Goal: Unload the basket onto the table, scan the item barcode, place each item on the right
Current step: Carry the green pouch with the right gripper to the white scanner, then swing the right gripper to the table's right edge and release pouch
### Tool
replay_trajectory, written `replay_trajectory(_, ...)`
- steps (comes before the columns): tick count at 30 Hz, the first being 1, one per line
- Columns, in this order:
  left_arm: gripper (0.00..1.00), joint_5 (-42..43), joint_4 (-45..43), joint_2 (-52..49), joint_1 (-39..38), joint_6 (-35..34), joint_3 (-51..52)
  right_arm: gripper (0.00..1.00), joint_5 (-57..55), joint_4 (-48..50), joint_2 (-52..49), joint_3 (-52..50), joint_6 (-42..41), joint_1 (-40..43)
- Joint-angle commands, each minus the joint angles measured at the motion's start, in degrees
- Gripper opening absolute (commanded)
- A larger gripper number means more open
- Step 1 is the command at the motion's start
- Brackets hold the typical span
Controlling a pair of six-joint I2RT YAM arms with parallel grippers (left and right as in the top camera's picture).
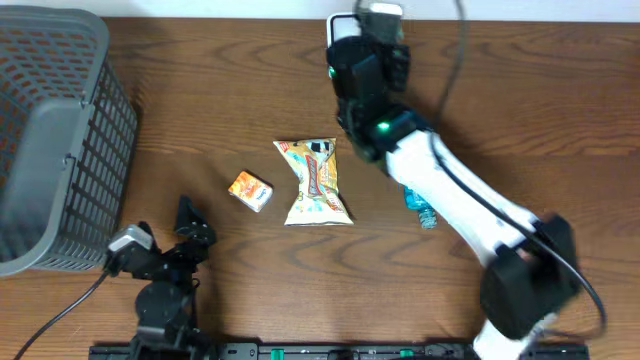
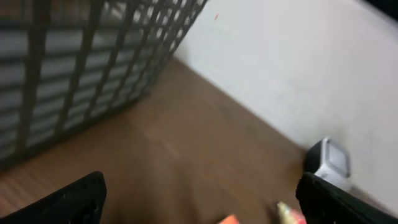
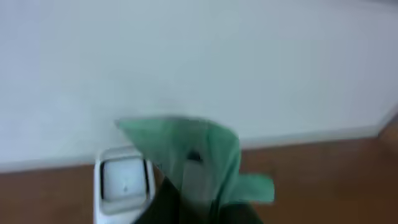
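Two grippers show. The right gripper (image 3: 196, 208) is clenched on a crumpled green packet (image 3: 199, 155), held up just beside the white scanner (image 3: 124, 180). The left gripper (image 2: 205, 208) is spread wide, grasping nothing. The creased wrapper may fold over its barcode, or turn it away from the scanner window, so nothing reads. No barcode is visible. The blurred wrist view possibly hides it, and from overhead the right arm (image 1: 450, 190) covers the packet.

Basket (image 1: 60, 130) showing grey lattice, far left — packet (image 3: 219, 149) showing green; bag (image 1: 316, 182) showing yellow, red print — table (image 1: 220, 60) showing brown.
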State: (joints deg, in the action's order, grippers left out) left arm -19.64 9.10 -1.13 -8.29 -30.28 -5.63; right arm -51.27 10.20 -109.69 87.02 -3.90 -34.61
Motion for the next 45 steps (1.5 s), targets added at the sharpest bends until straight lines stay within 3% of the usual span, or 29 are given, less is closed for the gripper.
replay_trajectory(1,0.98,-0.33,-0.55,0.13,0.09,-0.48,2.23,0.01,-3.41,13.75,-6.75,0.55,20.61,1.79)
replay_trajectory(5,0.98,-0.37,-0.22,-0.57,0.09,-0.44,2.78,0.01,1.05,39.91,-18.93,3.61,46.99,2.60)
replay_trajectory(9,0.98,-0.37,-0.22,-1.36,0.09,-0.44,2.78,0.01,4.02,45.99,-31.17,14.67,60.11,3.08)
replay_trajectory(13,0.98,-0.37,-0.24,-1.46,0.09,-0.44,2.78,0.01,4.11,40.72,-41.97,29.79,58.75,3.06)
replay_trajectory(17,0.98,-0.37,-0.24,-1.46,0.09,-0.44,2.78,0.01,4.26,28.79,-49.59,42.82,53.44,3.02)
replay_trajectory(22,0.98,-0.37,-0.24,-1.46,0.09,-0.44,2.78,0.01,1.97,27.61,-50.64,46.10,53.16,2.38)
replay_trajectory(26,0.98,-0.37,-0.24,-1.46,0.09,-0.44,2.78,0.01,-6.93,28.55,-45.70,46.31,54.18,2.60)
replay_trajectory(30,0.98,-0.37,-0.24,-1.46,0.09,-0.44,2.78,0.01,-20.61,17.62,-37.22,46.31,55.06,6.14)
replay_trajectory(35,0.98,-0.37,-0.24,-1.46,0.09,-0.44,2.78,0.01,-31.80,-1.20,-31.17,46.31,50.86,17.38)
replay_trajectory(38,0.98,-0.37,-0.24,-1.46,0.09,-0.44,2.78,0.01,-34.23,-13.73,-31.08,46.14,40.41,26.01)
replay_trajectory(41,0.98,-0.37,-0.24,-1.46,0.09,-0.44,2.78,0.01,-27.56,-33.31,-31.10,44.28,24.61,34.03)
replay_trajectory(42,0.98,-0.37,-0.24,-1.46,0.09,-0.44,2.78,0.02,-20.70,-41.94,-31.10,43.69,19.56,37.07)
replay_trajectory(45,0.98,-0.37,-0.24,-1.46,0.09,-0.44,2.78,0.01,-3.96,-55.01,-31.15,41.88,7.56,45.46)
